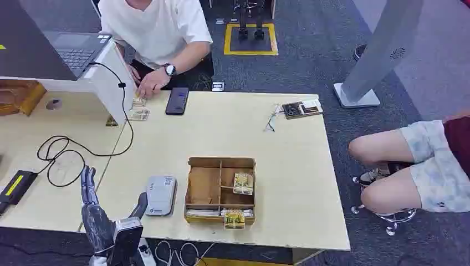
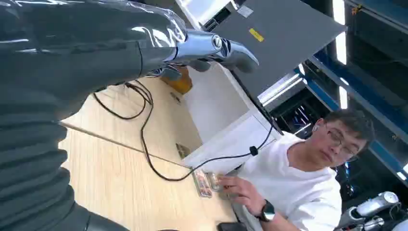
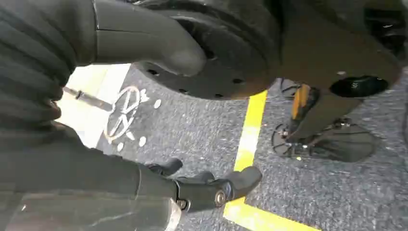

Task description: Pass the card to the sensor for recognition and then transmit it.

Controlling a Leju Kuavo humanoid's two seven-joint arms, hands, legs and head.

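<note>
A wooden compartment box (image 1: 220,165) stands near the table's front edge and holds a yellowish card (image 1: 243,183) in its right section; another card (image 1: 234,219) leans at its front wall. Left of the box lies the white-grey sensor (image 1: 161,195). My left hand (image 1: 98,213) is raised at the table's front left corner, left of the sensor, its fingers straight and apart with nothing in them; in the left wrist view the fingers (image 2: 211,49) point out over the table. My right hand (image 3: 202,185) hangs above the floor, fingers loosely bent and holding nothing.
A person in a white shirt (image 1: 158,27) sits at the far side, one hand by small cards (image 1: 138,108) and a dark phone (image 1: 177,101). A black cable (image 1: 66,149) loops on the left table. Another person's knees (image 1: 388,166) are at the right. A small circuit board with thin wires lies far right.
</note>
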